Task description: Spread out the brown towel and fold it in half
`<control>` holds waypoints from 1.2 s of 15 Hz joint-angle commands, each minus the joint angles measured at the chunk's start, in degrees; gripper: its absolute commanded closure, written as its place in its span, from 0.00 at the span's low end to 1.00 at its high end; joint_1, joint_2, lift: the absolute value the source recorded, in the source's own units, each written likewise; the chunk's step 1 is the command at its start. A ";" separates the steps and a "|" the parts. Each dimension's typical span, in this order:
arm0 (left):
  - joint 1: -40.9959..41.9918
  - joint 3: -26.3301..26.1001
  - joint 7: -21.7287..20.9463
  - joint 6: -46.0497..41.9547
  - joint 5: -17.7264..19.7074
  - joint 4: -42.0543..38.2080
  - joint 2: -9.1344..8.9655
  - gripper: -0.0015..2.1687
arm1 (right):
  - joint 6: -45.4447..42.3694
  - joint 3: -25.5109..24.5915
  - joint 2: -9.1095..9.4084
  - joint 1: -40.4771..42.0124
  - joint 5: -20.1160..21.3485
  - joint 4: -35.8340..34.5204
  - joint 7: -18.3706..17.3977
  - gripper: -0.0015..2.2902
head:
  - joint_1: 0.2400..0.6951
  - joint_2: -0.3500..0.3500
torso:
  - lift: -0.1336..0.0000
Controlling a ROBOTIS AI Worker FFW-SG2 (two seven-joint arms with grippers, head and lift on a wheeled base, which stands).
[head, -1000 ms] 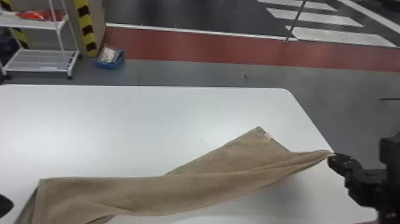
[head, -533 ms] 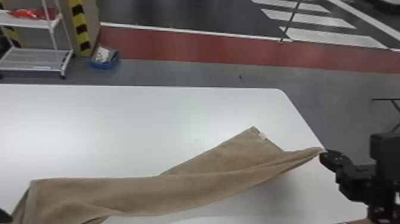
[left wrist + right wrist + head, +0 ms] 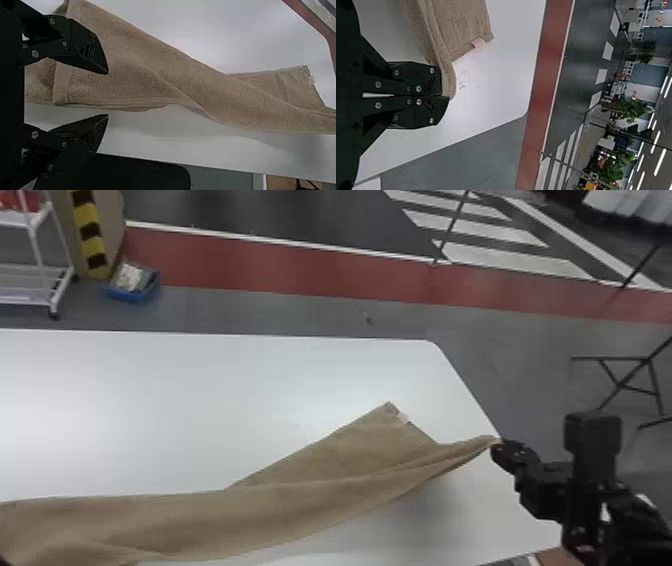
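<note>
My right gripper (image 3: 500, 446) holds one corner of the brown towel (image 3: 280, 510) near the table's right edge in the head view. From there the towel runs left in a long twisted band, with a tagged corner lying flat behind it. In the right wrist view the right gripper (image 3: 445, 95) is shut on the corner of the towel (image 3: 462, 23). My left gripper (image 3: 106, 94) stands open in the left wrist view, its fingers apart over the hemmed left end of the towel (image 3: 130, 75), with nothing gripped between them.
The white table (image 3: 175, 405) stretches out behind the towel, its rounded far corner at the right. Beyond it are a white rack (image 3: 37, 285) and a blue bin (image 3: 132, 285) on the floor at far left, and a dark metal stand (image 3: 625, 385) at the right.
The head view has turned right, so table and towel sit farther left in it. The right gripper keeps hold of the corner, and the towel's shape is much the same.
</note>
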 commanded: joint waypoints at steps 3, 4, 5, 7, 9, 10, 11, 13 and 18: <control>-1.82 -0.13 0.35 0.35 -1.28 2.43 0.68 0.28 | 0.00 0.12 0.11 -0.50 0.12 0.45 0.00 0.58 | 1.00 0.04 | 0.04; -2.44 -0.04 0.35 0.52 -1.28 3.04 0.68 0.28 | 0.00 0.30 0.19 -0.59 0.21 0.45 0.00 0.58 | 1.00 0.05 | 0.04; -2.79 0.04 0.27 0.52 -1.28 3.74 0.68 0.28 | 0.00 0.30 0.37 -0.59 0.29 0.45 0.00 0.58 | 1.00 0.07 | 0.04; -2.96 0.04 0.18 0.52 -1.54 4.89 0.94 0.28 | 0.00 0.30 0.37 -0.59 0.29 0.45 0.00 0.58 | 1.00 0.09 | 0.04; -2.96 -0.22 0.18 0.35 -1.98 6.03 1.38 0.34 | 0.18 -0.23 0.37 -0.59 -0.15 0.54 0.26 0.58 | 1.00 0.10 | 0.04; -2.96 -0.13 0.09 0.35 -1.98 6.03 1.56 0.33 | 0.00 -0.23 0.37 -0.59 -0.06 0.63 0.26 0.58 | 1.00 0.11 | 0.04; -2.96 0.04 -0.44 0.35 -1.90 5.94 1.73 0.33 | 0.18 -0.23 0.37 -0.59 -0.15 0.63 0.26 0.58 | 1.00 0.11 | 0.04; -2.44 1.54 -0.79 0.17 -1.10 4.80 1.73 0.33 | 0.00 -0.23 0.37 -0.77 -0.06 0.81 0.26 0.58 | 1.00 0.11 | 0.04; -1.29 3.12 -3.69 -0.18 -0.66 4.01 1.73 0.33 | 0.00 -0.05 0.46 -1.56 0.03 1.69 0.26 0.58 | 1.00 0.13 | 0.04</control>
